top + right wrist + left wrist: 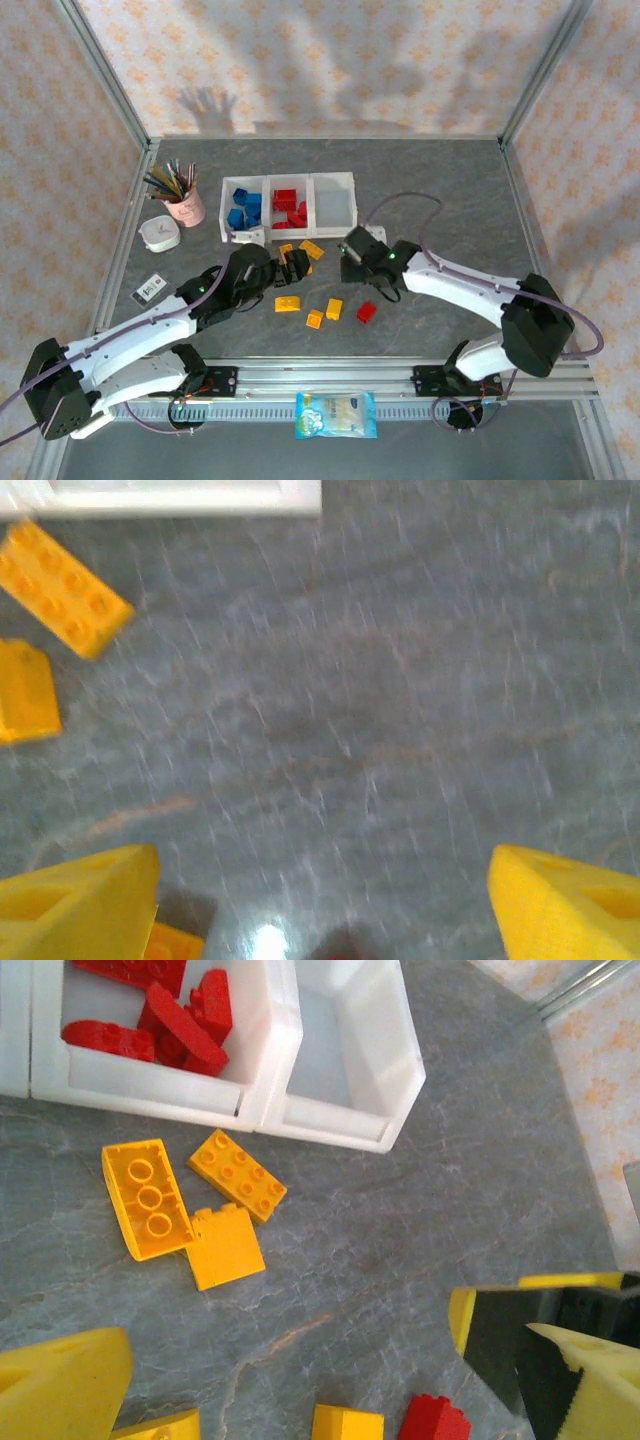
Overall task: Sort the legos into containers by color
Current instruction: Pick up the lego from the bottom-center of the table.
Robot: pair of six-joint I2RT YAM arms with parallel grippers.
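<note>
Left gripper (320, 1360) and right gripper (322, 885) both gape, empty. Centre the left over one yellow studded plastic brick (237, 1173) before closing.

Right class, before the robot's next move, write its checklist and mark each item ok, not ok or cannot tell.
1. Right gripper open, empty: ok.
2. Left gripper open, empty: ok.
3. Right-hand bin empty: ok.
4. All red sorted: not ok, one red brick lies on the table.
5. Yellow bricks sorted: not ok, several on the table.
6. Clearance between the grippers: cannot tell.
</note>
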